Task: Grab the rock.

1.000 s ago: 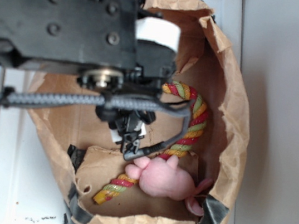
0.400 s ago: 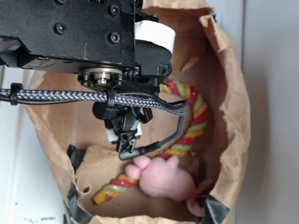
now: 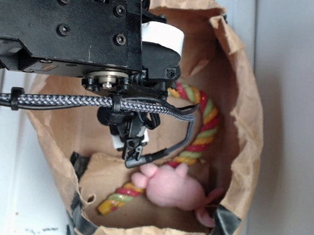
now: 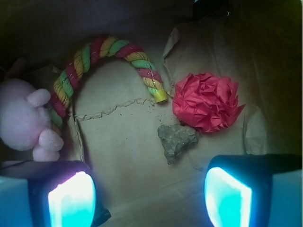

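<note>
Item: rock (image 4: 176,140), approach stage, grasp not yet made.

Exterior view: the hand (image 3: 134,143) is held low inside the paper bag (image 3: 243,136), above the rope toy (image 3: 202,130) and pink plush (image 3: 174,190); the rock is hidden. Wrist view: the hand's fingers (image 4: 71,198) are spread open, nothing held. The rock is seen on the bag floor, touching the red paper ball (image 4: 206,101), nearer the right finger. Long axis roughly vertical in frame, narrow tip pointing toward the camera. A descent, shifted right, is judged necessary.
</note>
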Controlling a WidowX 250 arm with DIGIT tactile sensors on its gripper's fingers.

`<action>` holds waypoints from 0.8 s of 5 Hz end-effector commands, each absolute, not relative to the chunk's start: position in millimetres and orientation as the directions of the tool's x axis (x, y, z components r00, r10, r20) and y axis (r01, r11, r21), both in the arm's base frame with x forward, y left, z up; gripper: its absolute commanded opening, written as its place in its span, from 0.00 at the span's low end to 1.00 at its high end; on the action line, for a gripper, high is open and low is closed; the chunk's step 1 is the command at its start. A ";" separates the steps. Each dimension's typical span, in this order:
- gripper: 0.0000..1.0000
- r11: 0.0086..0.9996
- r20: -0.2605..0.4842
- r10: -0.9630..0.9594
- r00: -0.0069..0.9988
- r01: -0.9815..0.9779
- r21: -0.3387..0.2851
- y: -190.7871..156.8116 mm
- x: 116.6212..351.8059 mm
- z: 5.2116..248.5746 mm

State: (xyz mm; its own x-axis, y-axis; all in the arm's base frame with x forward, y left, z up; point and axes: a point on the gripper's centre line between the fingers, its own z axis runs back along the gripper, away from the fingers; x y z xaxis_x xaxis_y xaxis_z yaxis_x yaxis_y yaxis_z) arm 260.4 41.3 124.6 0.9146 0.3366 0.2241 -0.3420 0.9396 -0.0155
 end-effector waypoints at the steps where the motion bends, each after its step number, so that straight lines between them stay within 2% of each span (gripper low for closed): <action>1: 1.00 0.909 0.280 0.410 0.868 -0.413 -0.052 55.8 262.2 125.8; 3: 1.00 0.853 0.258 0.517 0.816 -0.514 -0.085 58.9 266.4 101.5; 4: 1.00 0.838 0.264 0.539 0.800 -0.540 -0.074 60.0 272.1 92.8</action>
State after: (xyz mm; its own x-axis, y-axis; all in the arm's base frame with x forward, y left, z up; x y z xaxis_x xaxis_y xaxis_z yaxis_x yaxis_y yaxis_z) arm 269.2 50.5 79.9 0.8227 0.5216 0.2260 -0.5213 0.8508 -0.0660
